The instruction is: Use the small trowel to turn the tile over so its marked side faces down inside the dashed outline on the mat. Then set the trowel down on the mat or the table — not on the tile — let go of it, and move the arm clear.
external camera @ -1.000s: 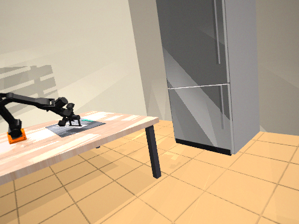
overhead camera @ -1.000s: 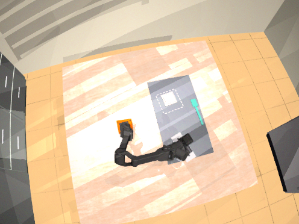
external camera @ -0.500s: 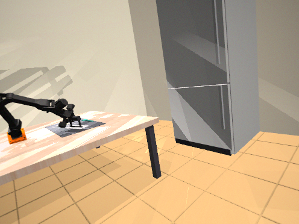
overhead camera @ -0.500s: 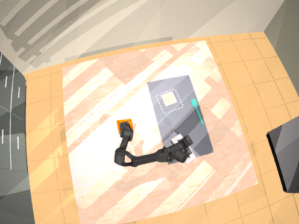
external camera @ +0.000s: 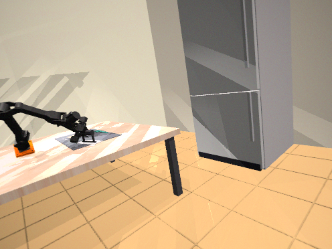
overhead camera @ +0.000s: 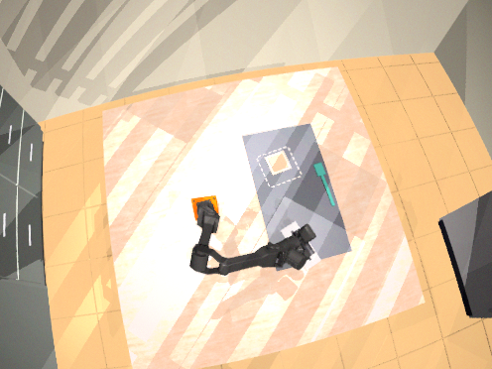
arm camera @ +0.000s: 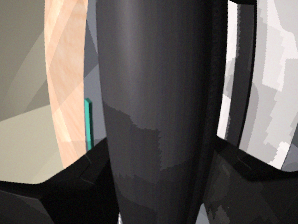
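The tile, pale with a peach patch, lies inside the dashed outline on the grey mat; which side faces up is unclear. My gripper is over the mat's near end, away from the tile. It is shut on the small trowel, whose thick dark handle fills the middle of the wrist view. A pale patch shows beside the gripper; I cannot tell whether it is the blade. The trowel's height over the mat is unclear.
A teal flat-headed tool lies along the mat's far long edge. The arm's orange base is on the table beside the mat. A tall fridge stands beyond the table.
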Available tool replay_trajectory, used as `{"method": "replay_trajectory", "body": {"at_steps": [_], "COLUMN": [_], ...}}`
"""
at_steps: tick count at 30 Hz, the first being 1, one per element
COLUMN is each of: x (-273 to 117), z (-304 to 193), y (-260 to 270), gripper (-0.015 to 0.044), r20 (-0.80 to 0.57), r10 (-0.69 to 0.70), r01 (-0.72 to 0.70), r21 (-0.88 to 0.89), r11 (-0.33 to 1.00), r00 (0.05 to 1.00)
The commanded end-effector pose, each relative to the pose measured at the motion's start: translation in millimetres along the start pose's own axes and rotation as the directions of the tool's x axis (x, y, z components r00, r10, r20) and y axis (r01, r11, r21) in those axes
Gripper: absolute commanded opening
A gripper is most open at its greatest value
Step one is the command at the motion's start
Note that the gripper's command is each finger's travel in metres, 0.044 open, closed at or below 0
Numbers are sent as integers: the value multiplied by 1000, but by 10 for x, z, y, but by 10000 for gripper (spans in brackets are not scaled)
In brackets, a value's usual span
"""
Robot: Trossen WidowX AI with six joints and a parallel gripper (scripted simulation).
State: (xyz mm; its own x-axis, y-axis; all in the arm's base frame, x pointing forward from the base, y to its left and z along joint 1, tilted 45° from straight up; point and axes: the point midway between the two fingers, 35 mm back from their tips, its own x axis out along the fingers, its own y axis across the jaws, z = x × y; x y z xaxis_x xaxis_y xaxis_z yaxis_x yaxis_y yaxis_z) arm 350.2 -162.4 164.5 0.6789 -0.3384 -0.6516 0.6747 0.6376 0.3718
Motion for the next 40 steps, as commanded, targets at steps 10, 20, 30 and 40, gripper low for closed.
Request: {"method": "replay_trajectory", "body": {"at_steps": [10,20,30,40], "x": [17,11,-340,-648], "z": [-15,-15,1,-50], "y": [15,15,19,68], "gripper": [289,300,300,300], "r20": [-3,-3,-3,-6], "r10": [14,14,12,10], "r01": [-14,-14,-12,-10], "r21": [-9,-8,-6,-4], "r11": [1000,1000,1000,1000], "r00": [1000,1000,1000,1000]}}
